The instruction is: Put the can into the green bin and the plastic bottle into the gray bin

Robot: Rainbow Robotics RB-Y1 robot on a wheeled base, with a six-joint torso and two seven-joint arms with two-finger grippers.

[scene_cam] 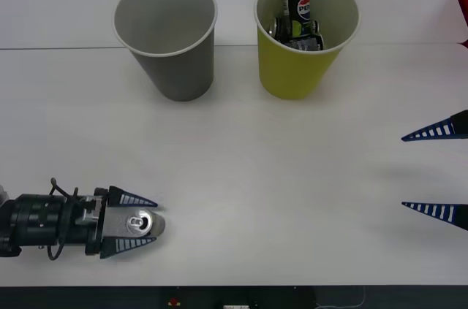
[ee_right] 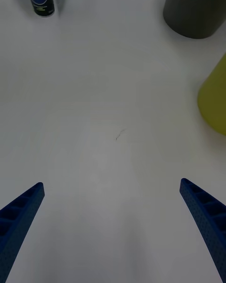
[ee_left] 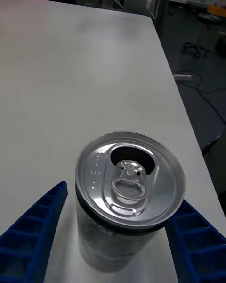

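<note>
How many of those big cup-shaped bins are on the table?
2. The gray bin stands at the far side of the table, and the green bin stands beside it, toward the robot's right, with cans inside.

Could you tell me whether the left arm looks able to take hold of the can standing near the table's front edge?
Probably yes. The left gripper is already open around the can, one blue finger on each side, and nothing stands between them. The can stands upright with its tab on top.
</note>
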